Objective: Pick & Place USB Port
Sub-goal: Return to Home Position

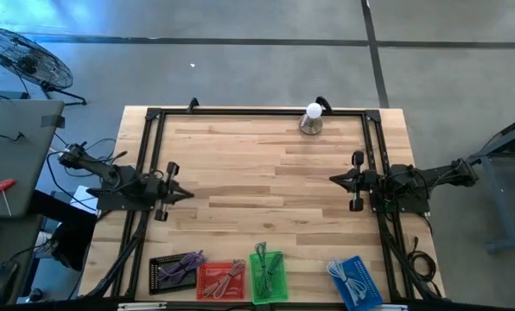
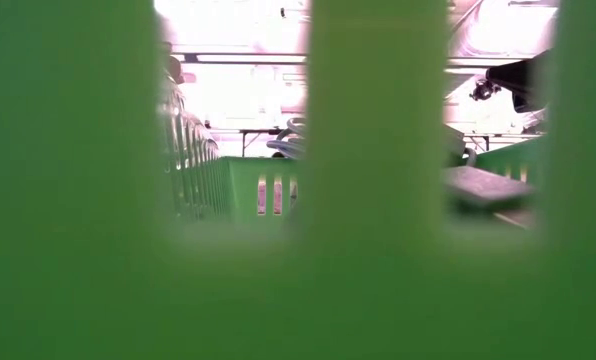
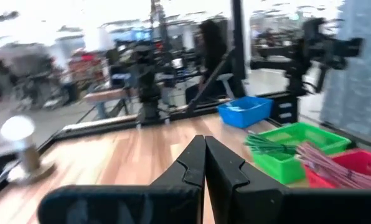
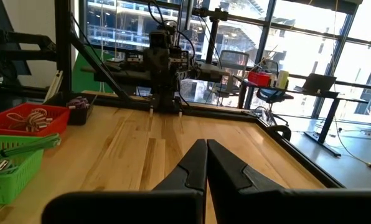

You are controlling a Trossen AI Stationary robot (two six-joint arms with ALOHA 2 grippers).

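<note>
Four small baskets stand in a row along the table's near edge: black [image 1: 175, 272] with purple cables, red [image 1: 220, 279] with reddish cables, green [image 1: 268, 275] with green cables, blue [image 1: 356, 281] with a white cable. My left gripper [image 1: 187, 193] hovers shut over the table's left side. My right gripper [image 1: 333, 180] hovers shut over the right side. Neither is near a basket. In the left wrist view the green basket [image 3: 291, 146], red basket [image 3: 353, 165] and blue basket [image 3: 244, 111] show ahead of the shut fingers [image 3: 204, 163]. The right wrist view shows shut fingers [image 4: 206, 163].
A small lamp with a white bulb [image 1: 312, 119] stands on its metal base near the table's far edge. A black frame [image 1: 257, 112] runs around the tabletop. Bare wood lies between the arms. The low view is blocked by the green basket's wall [image 2: 78, 200].
</note>
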